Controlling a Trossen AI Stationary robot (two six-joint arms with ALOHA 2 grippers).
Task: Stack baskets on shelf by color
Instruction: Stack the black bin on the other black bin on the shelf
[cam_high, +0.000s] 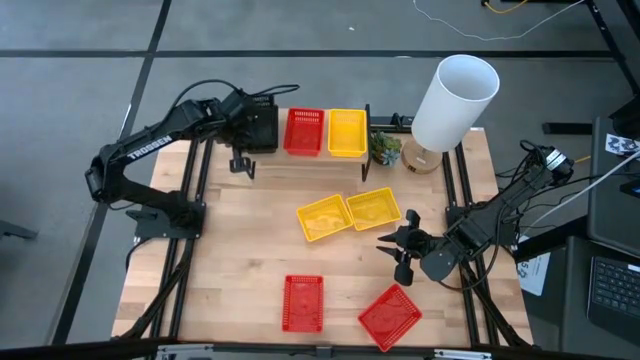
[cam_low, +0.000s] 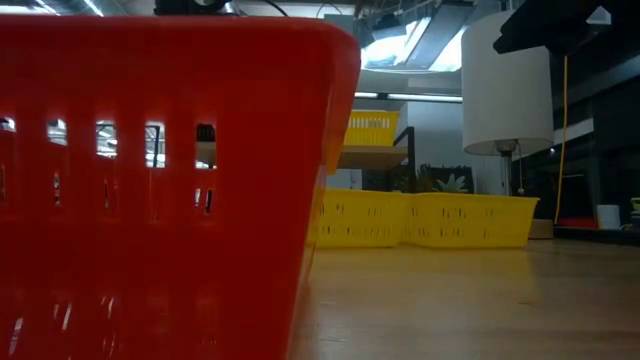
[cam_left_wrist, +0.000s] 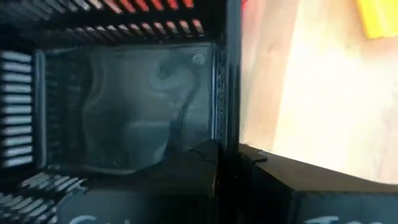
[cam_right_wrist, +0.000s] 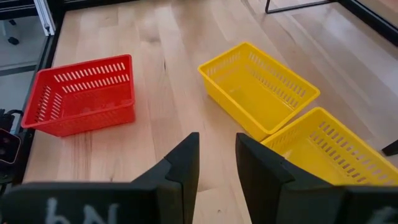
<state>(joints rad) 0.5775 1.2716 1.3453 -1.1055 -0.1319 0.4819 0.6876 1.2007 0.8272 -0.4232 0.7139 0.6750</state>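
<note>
My left claw (cam_high: 243, 160) is clenched on a black basket (cam_high: 262, 128) at the shelf (cam_high: 345, 159); my right claw (cam_high: 402, 243) hangs released. The two yellow baskets (cam_high: 348, 213) lie just beside it, toward the shelf.

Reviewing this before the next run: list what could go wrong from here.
1. The left hand is shut on the black basket at the shelf, close beside the red basket; it might nudge that one.
2. The two yellow baskets on the table touch, so the right hand, empty beside them, may drag both.
</note>
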